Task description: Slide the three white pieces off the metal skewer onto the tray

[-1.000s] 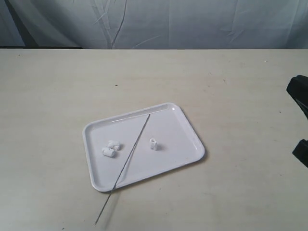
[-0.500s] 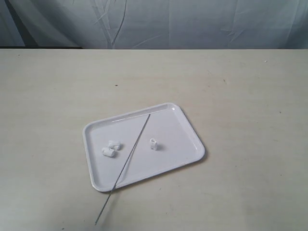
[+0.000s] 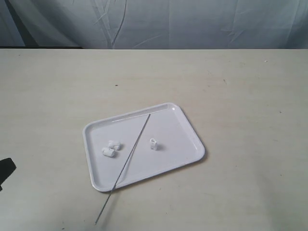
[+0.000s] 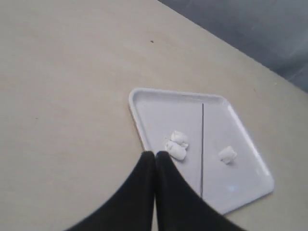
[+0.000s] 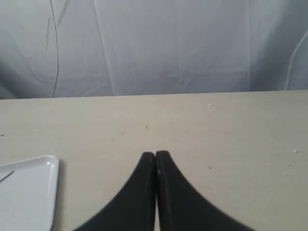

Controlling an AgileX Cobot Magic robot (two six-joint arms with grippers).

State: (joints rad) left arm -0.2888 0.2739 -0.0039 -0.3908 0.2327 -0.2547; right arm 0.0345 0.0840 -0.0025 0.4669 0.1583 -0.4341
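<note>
The white tray (image 3: pixel 187 130) lies mid-table. On it rest three white pieces: two touching (image 3: pixel 111 148) near its left end and one alone (image 3: pixel 153 144) right of the metal skewer (image 3: pixel 129 158). The skewer lies bare, diagonally across the tray, its lower end sticking out over the table. In the left wrist view the tray (image 4: pixel 159 110), the pair of pieces (image 4: pixel 176 144), the single piece (image 4: pixel 226 154) and the skewer (image 4: pixel 202 144) all show. My left gripper (image 4: pixel 155 154) is shut and empty, off the tray's edge; a dark part of it shows at the exterior view's left edge (image 3: pixel 6 169). My right gripper (image 5: pixel 155 154) is shut and empty above bare table.
A grey cloth backdrop (image 3: pixel 192 21) hangs behind the table's far edge. The tray's corner (image 5: pixel 45 166) shows in the right wrist view. Beige tabletop (image 3: pixel 240 86) surrounds the tray on all sides.
The right arm's dark parts have left the exterior view's right edge. A dark part of the left arm has come in at the lower left edge. Tray, pieces and skewer have not moved.
</note>
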